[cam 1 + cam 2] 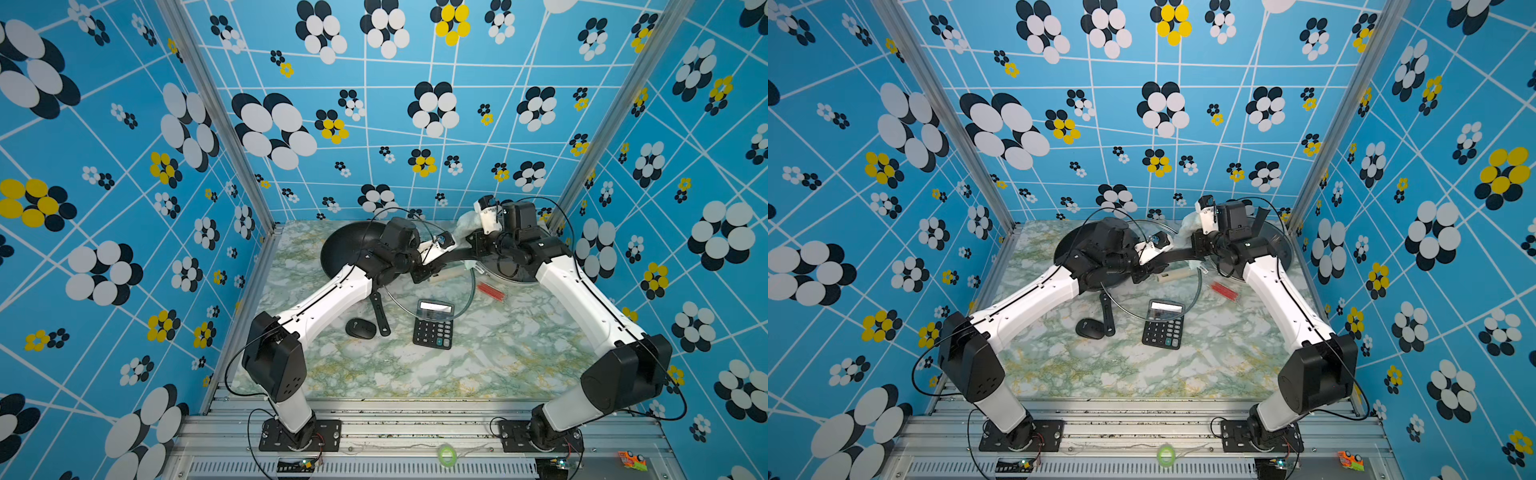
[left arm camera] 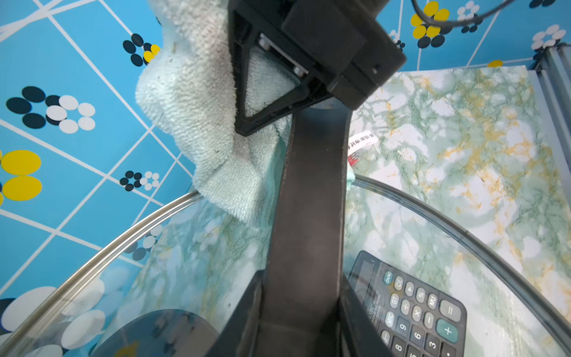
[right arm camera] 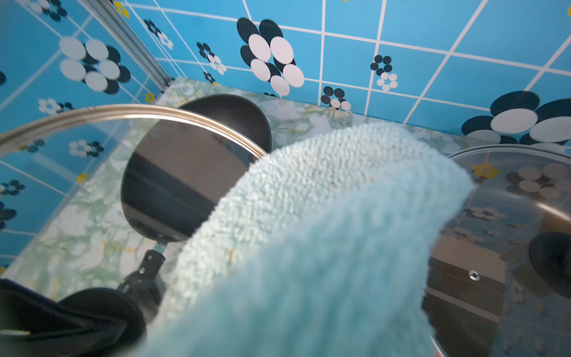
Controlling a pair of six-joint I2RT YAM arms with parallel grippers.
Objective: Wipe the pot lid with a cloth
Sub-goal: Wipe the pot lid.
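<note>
Left wrist view: the left claw (image 2: 304, 293) is closed narrowly on the black strap handle (image 2: 309, 201) of the pot lid (image 2: 92, 262), with one finger on each side of the strap. Both fingers are partly cut off by the frame edge. The lid is clear glass with a metal rim and is held over the tabletop (image 2: 463, 123). The calculator (image 2: 417, 309) shows through the glass.

The right claw (image 2: 250, 122) is clamped on the cloth (image 2: 191, 102). Only one black finger shows; the other is behind the terry. The cloth's lower fold meets the lid rim just beside the handle, but firm contact with the glass cannot be confirmed. Past the handle are a white printed tag (image 2: 363, 140) and a red item (image 2: 354, 159). What either belongs to cannot be told.

Right wrist view: the cloth (image 3: 324, 231) fills the foreground, blurred, and hides the right claw entirely. Around it are the lid rim (image 3: 129, 112), a frying pan (image 3: 228, 114) seen partly through the glass, and a second lid (image 3: 509, 191) cut off at the frame edge.

In both top views the arms cover both grips. The pot lid (image 1: 472, 291) appears only as a thin rim arc across the top of the calculator (image 1: 434, 324) and the black handle between the claws. The cloth (image 1: 467, 222) is a pale bunch near the back wall, between the two wrists. A mouse (image 1: 360, 328) lies beside the pan's handle.
</note>
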